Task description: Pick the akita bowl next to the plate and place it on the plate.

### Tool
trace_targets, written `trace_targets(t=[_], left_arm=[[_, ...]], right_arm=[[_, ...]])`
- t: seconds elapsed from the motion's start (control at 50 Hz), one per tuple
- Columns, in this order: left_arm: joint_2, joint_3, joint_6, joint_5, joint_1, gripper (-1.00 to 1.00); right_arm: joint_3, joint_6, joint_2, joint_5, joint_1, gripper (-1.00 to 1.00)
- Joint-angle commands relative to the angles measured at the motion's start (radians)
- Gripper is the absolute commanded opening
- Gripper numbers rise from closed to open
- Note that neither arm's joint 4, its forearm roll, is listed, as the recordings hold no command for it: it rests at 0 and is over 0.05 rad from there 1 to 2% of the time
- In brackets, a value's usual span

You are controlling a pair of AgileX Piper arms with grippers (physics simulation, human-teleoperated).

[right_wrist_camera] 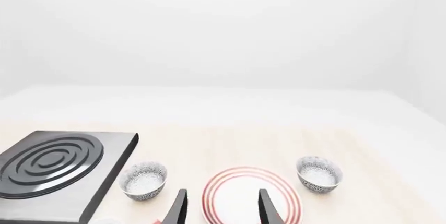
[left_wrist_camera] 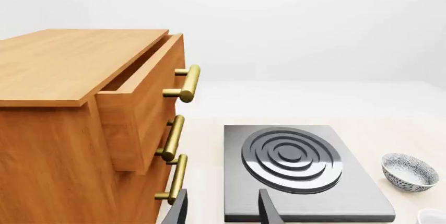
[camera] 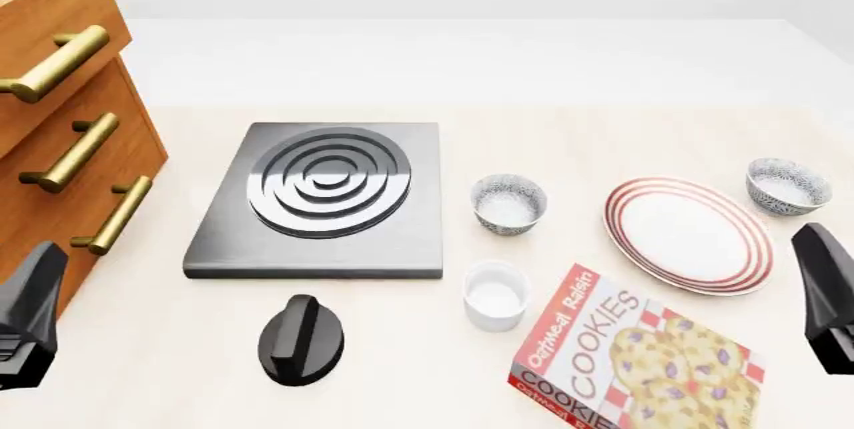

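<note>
Two speckled bowls stand on the table (camera: 561, 129), so the target must be settled first. One akita bowl (camera: 787, 185) sits just beside the plate (camera: 689, 234), at the plate's far-right rim and close to the table's right edge. Its twin (camera: 509, 203) stands farther off, between the plate and the stove burner (camera: 324, 197), toward the table's middle. By proximity, the bowl near the right edge is judged to be the one meant.

The plate lies flat and bare, ready to receive the bowl. A white cup (camera: 495, 295) and a cookie box (camera: 635, 357) occupy the near side of the table, the box nearly touching the plate's near rim. A black knob (camera: 302, 339) lies near the front edge, and a wooden drawer cabinet (camera: 60, 129) stands at the left edge with its top drawer pulled out.

The right gripper (right_wrist_camera: 221, 205) hangs back over the near-right edge with its fingers spread and nothing between them; its wrist view faces the plate, with the target bowl offset to one side. It is the nearer arm and the natural choice for the pick.

The left gripper (left_wrist_camera: 221, 208) is likewise parted and empty, parked by the cabinet, well apart from both bowls.

No grasp has begun.
</note>
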Motion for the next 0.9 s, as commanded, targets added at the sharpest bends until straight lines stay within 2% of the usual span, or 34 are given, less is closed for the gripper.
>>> trace_targets(t=[0.02, 0.4, 0.42, 0.9], left_arm=[[0.000, 0.000, 0.000, 0.000, 0.000, 1.00], [0.000, 0.000, 0.000, 0.000, 0.000, 1.00], [0.000, 0.000, 0.000, 0.000, 0.000, 1.00], [0.000, 0.000, 0.000, 0.000, 0.000, 1.00]], right_arm=[[-0.030, 0.003, 0.052, -0.030, 0.020, 1.00], [-0.108, 0.001, 0.172, -0.095, 0.045, 1.00], [-0.132, -0.011, 0.377, -0.262, 0.072, 1.00], [-0.188, 0.004, 0.546, -0.370, 0.075, 1.00]])
